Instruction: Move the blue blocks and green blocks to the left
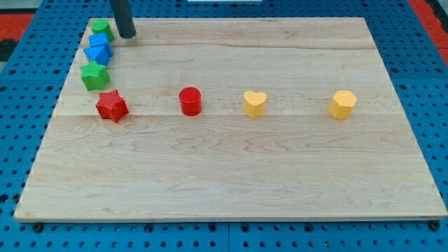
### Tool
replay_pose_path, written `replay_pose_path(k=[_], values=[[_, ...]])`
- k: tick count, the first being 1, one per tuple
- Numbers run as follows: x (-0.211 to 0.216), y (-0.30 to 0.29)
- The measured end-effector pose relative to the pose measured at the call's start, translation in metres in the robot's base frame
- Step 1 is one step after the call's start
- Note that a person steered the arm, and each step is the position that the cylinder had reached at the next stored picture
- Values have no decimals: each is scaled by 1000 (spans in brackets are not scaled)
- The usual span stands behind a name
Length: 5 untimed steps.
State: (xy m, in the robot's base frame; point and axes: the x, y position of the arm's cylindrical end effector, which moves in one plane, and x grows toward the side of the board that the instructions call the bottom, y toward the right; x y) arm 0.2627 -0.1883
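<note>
Near the board's top-left corner, my tip [127,34] is resting beside the green block [102,29], gripping nothing; blue blocks [98,49] are sitting already left.

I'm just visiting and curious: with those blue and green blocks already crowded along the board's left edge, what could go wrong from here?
My tip sits just right of the upper green block. Another leftward push might send it off the board's edge, which is very near. The blue blocks and the lower green block are packed together, so nudging one could shift the others. The red star below them could get bumped too.
</note>
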Motion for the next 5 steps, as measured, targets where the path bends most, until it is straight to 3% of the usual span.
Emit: replay_pose_path(k=[1,5], values=[[45,-11],[55,-50]])
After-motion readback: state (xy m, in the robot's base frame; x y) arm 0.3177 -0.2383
